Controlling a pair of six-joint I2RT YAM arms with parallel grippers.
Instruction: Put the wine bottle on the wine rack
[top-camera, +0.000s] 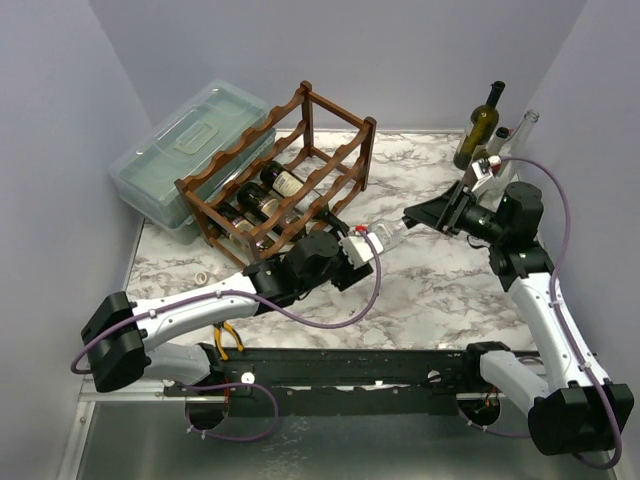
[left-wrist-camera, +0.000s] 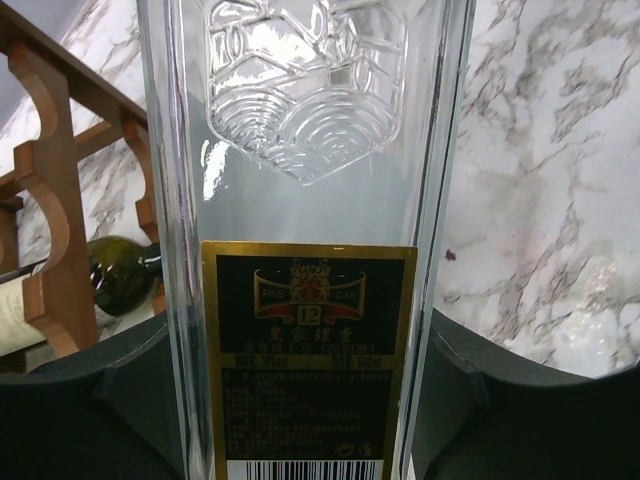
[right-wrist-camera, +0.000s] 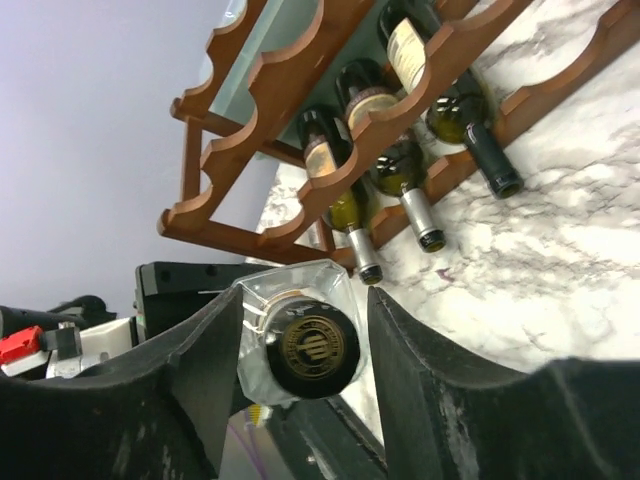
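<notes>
A clear square wine bottle (top-camera: 392, 233) with a black and gold label (left-wrist-camera: 305, 350) hangs level above the marble table, just right of the wine rack (top-camera: 262, 125). My left gripper (top-camera: 362, 246) is shut on its body, as the left wrist view (left-wrist-camera: 310, 400) shows. My right gripper (top-camera: 418, 217) is open around the capped end (right-wrist-camera: 312, 348), with a gap beside one finger (right-wrist-camera: 430, 380). The dark reddish-brown wine rack also shows in both wrist views (left-wrist-camera: 45, 200) (right-wrist-camera: 190, 160). Three dark bottles (top-camera: 265, 200) lie in its lower tier.
A translucent lidded plastic box (top-camera: 170, 150) sits behind and left of the rack. A green bottle (top-camera: 478, 125) and a clear bottle (top-camera: 515, 140) stand at the back right corner. Yellow-handled pliers (top-camera: 225, 340) lie near the left arm's base.
</notes>
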